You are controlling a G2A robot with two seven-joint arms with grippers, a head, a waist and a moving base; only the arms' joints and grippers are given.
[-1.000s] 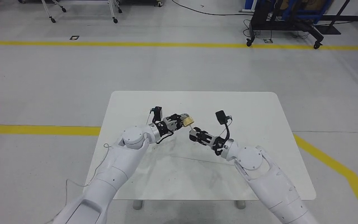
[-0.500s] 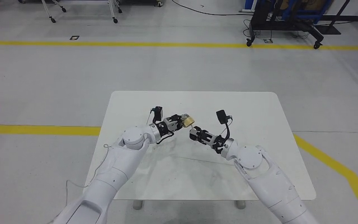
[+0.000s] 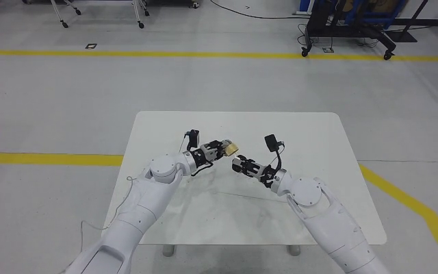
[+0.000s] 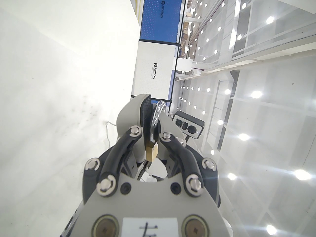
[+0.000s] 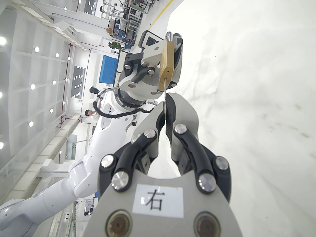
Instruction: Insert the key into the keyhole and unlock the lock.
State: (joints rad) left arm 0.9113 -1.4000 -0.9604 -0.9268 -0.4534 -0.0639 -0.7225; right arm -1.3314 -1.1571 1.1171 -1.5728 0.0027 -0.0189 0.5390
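Left gripper clamped on lock; right gripper clamped on key, tip entering the lock's keyhole. Remaining, apparently: full insertion, turn

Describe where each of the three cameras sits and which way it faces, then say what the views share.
Top view: above the robot's arms, looking down at the white table; left gripper and right gripper meet over it.
Left wrist view: on the left wrist, looking along the left gripper, shut on the brass lock.
Right wrist view: on the right wrist, looking along the right gripper, holding the key against the lock's base.
Shared: the lock appears in all three.
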